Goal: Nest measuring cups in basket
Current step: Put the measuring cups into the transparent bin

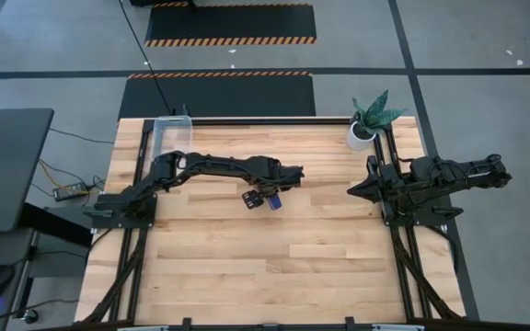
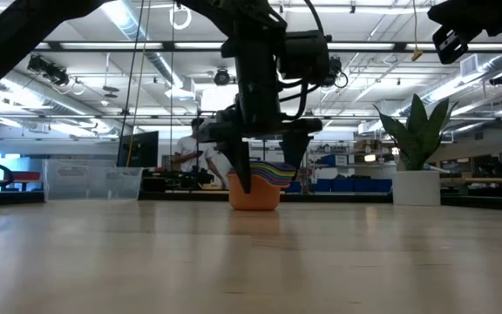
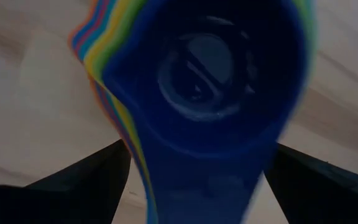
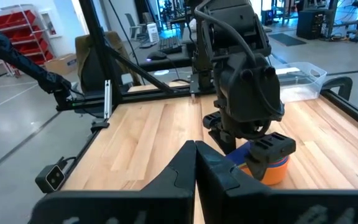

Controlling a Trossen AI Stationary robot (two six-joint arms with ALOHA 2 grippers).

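From counter level we see our left tool (image 2: 266, 174) spread apart astride the nested measuring cups (image 2: 255, 190), rainbow rims clearer in its wrist view.

Measuring cups (image 3: 210, 93) blurred and cut off in the left wrist view, individual cup sizes unreadable

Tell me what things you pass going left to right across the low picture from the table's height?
Clear basket → left gripper over the stacked measuring cups → plant in a white pot.
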